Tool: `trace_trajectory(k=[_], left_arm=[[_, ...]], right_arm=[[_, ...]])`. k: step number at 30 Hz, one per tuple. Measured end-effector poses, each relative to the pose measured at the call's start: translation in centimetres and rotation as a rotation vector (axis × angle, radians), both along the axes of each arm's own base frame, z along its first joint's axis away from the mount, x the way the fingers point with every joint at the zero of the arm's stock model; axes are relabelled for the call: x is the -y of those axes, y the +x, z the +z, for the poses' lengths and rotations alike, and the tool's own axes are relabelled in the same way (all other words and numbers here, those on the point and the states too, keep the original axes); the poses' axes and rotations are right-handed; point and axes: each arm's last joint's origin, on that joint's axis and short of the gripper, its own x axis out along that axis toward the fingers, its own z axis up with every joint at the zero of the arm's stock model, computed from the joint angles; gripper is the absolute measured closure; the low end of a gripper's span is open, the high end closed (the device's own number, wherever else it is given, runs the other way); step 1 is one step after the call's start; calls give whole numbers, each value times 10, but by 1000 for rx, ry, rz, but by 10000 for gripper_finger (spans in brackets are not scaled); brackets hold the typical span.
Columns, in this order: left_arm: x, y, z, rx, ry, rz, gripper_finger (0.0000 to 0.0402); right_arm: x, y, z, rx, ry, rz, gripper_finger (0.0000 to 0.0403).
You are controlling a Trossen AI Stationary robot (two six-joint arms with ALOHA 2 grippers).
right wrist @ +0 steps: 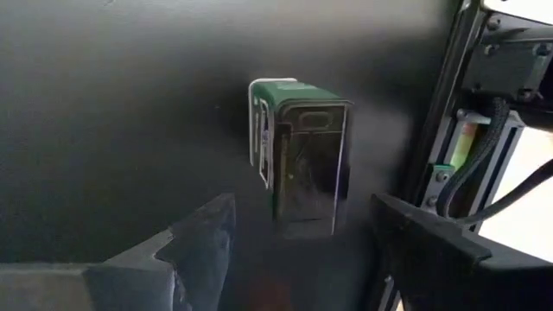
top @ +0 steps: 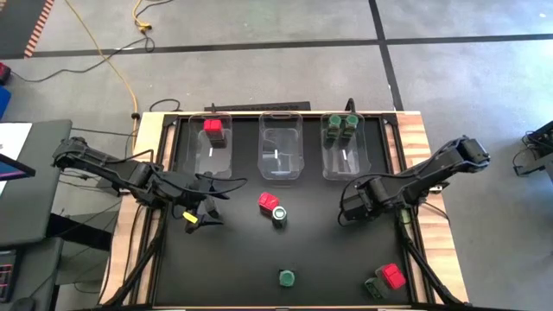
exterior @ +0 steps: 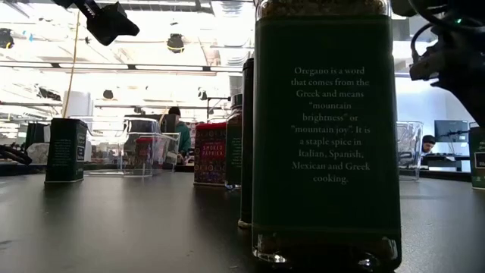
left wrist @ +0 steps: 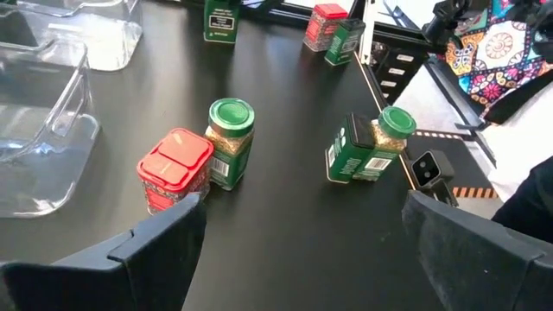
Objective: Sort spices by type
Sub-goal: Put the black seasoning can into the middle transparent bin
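Clear left bin [top: 210,147] holds red tin [top: 212,126]; both grippers [top: 204,206] [top: 352,210] gape empty.

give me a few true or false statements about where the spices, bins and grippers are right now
1. The clear plastic middle bin holds no spice containers. True.
2. The red-topped blocky spice container sits in the clear right bin. False: it is in the clear left bin; the clear right bin holds green-lidded jars.
3. The left gripper is open and holds nothing. True.
4. A red-topped container and a round green-lidded jar stand close together near the middle of the black table. True.
5. The right gripper is shut on a red container. False: it is open, facing a green-labelled container on the table.
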Motion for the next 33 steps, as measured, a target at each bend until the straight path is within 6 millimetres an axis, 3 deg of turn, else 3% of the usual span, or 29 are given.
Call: trace_trajectory(k=[7, 13, 17, 22, 24, 29, 33], left_arm=[[0, 0, 0, -2, -10, 5, 26], [0, 0, 0, -2, -11, 5, 26], [0, 0, 0, -2, -5, 3, 26], [0, 0, 0, -3, 10, -3, 26], [0, 0, -1, -5, 16, -5, 26], [-1, -4, -1, -9, 90, -34, 26], [-5, -14, 3, 10, 84, -32, 26]], right_arm=[[1, -3, -16, 4, 8, 13, 103], [3, -10, -29, -29, -8, 8, 129], [4, -9, -31, -7, -29, 13, 170], [5, -7, -31, 22, -55, 18, 257], [4, -6, -31, 27, -54, 18, 259], [-2, 2, -17, 85, -37, 18, 259], [-11, 13, 8, 194, -68, 35, 259]])
